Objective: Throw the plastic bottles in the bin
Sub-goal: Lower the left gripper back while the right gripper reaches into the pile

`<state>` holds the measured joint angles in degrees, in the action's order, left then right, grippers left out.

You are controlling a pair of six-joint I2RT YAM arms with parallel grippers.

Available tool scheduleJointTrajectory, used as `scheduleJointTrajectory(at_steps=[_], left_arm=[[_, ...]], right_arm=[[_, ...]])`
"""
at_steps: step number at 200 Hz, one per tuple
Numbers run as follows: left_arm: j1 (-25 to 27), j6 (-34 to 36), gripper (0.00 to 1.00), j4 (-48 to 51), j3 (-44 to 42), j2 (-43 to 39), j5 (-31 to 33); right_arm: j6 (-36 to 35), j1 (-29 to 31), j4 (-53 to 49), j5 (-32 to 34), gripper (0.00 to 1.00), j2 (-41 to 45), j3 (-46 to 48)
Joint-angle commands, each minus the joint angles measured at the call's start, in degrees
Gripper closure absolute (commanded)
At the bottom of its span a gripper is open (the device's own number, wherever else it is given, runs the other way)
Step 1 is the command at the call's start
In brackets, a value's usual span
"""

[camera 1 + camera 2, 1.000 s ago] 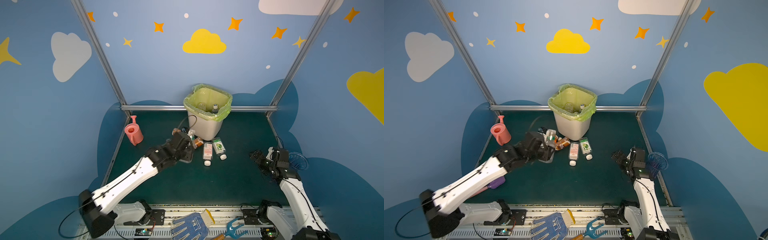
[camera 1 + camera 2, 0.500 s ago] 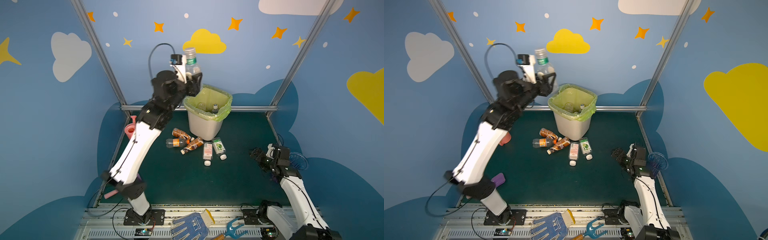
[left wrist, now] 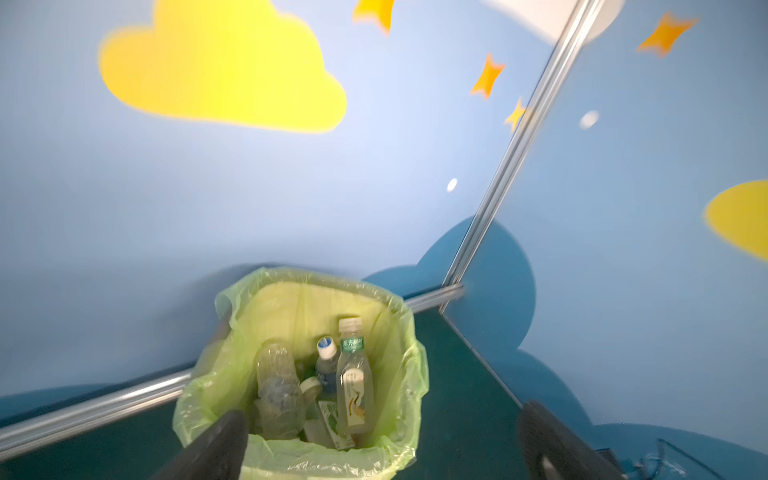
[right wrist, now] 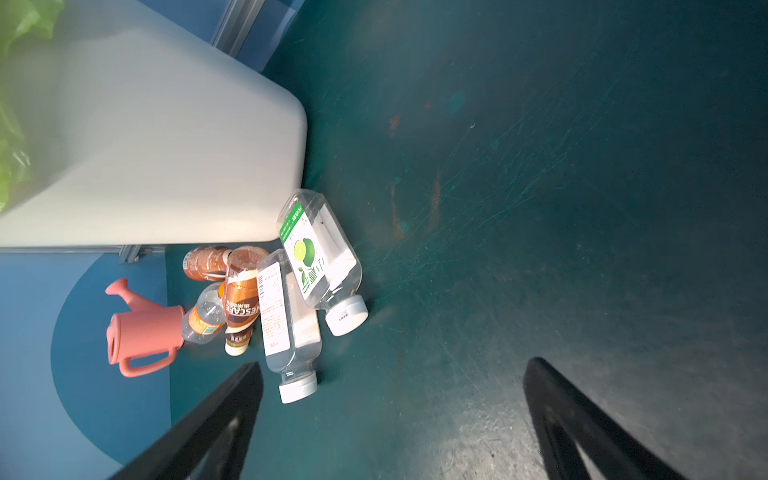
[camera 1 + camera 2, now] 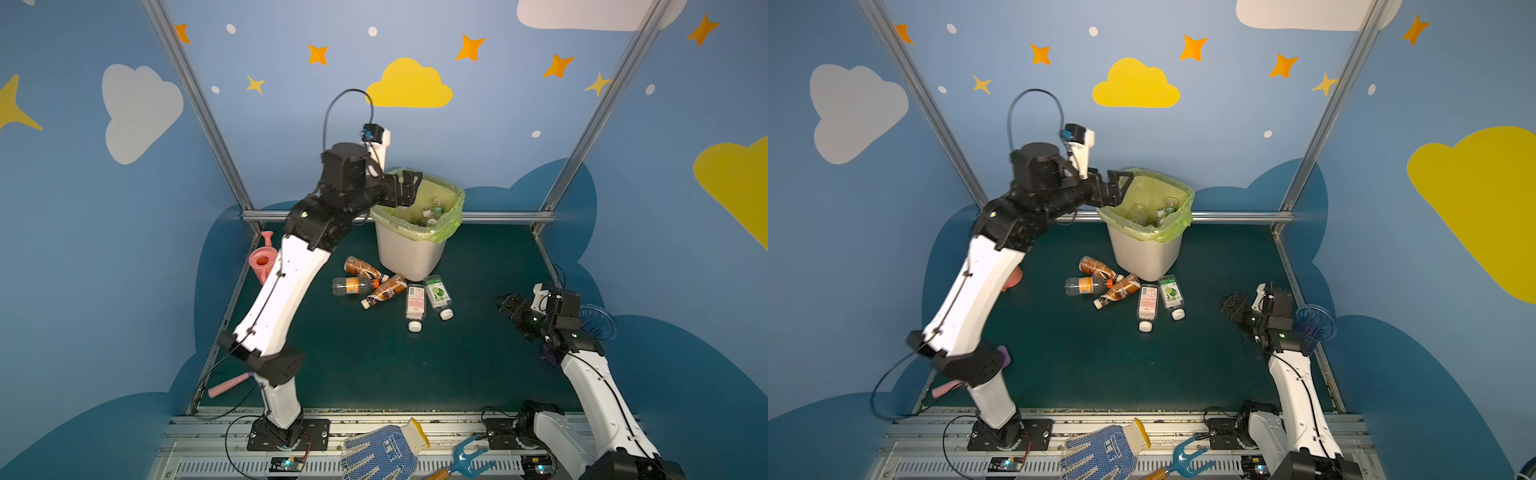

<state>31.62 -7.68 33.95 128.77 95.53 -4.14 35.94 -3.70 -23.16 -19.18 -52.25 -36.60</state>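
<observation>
Mid-frame I see the off-white bin [image 5: 409, 257] with its light-green bag liner [image 5: 449, 226] on a dark teal mat [image 5: 374, 365]. Just below it lie brown-labelled bottles [image 5: 386, 289], an orange-banded bottle [image 5: 353, 285], a green-labelled bottle [image 5: 437, 291] and a white-labelled bottle [image 5: 415, 301] with red print. Left of them I see a pink watering can [image 5: 262, 262]; at bottom centre, a white glove [image 5: 378, 453] dotted blue.

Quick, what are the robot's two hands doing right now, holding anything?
Left hand: open, empty, above the bin.
Right hand: open, holding nothing.
</observation>
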Motion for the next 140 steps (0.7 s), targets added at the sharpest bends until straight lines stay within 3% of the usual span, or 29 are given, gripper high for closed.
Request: scheduleJointTrajectory(at_steps=[1, 66, 106, 140], left_arm=[[0.0, -0.4, 0.00, -12.1, -14.6, -6.8, 2.2], [-2.7, -7.4, 0.00, -18.5, -58.6, -32.3, 9.6], [-4.3, -16.7, 0.00, -17.0, -80.2, -44.4, 13.7], [-4.6, -22.7, 0.00, -14.6, -92.5, -52.4, 14.8]], right_arm=[[-0.6, 2.8, -0.3, 1.1, 0.02, -1.2, -1.6], [5.0, 20.5, 1.0, 10.3, 0.02, -9.3, -6.8], [7.4, 31.5, -2.5, 18.6, 0.02, -19.3, -13.7], [9.3, 39.0, -5.3, 23.7, 0.02, -29.1, -21.0]])
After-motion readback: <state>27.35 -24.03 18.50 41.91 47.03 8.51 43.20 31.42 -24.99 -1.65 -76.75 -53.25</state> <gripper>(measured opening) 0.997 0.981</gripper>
